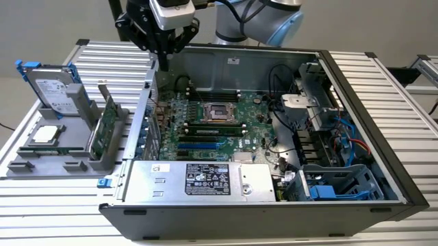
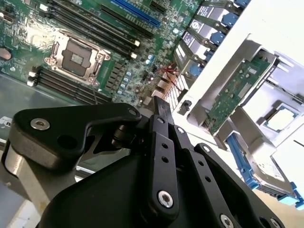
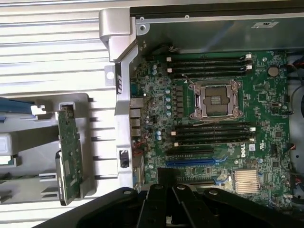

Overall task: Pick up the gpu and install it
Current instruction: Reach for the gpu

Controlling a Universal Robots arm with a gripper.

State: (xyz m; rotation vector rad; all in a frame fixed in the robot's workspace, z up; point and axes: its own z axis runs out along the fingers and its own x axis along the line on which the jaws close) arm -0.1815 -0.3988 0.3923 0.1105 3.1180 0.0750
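While the gpu [image 1: 107, 128] stands on edge in a grey rack [image 1: 41, 169] just outside the computer case [image 1: 274, 218], likely to offer its top edge for grasping, we log the gripper [image 1: 164, 60] above that case's wall, pinched together, empty.

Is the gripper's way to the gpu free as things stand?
Probably yes: the gpu stands upright in the grey holder outside the computer case, its top edge uncovered. The gripper hangs above the case's wall beside it, with nothing between them.
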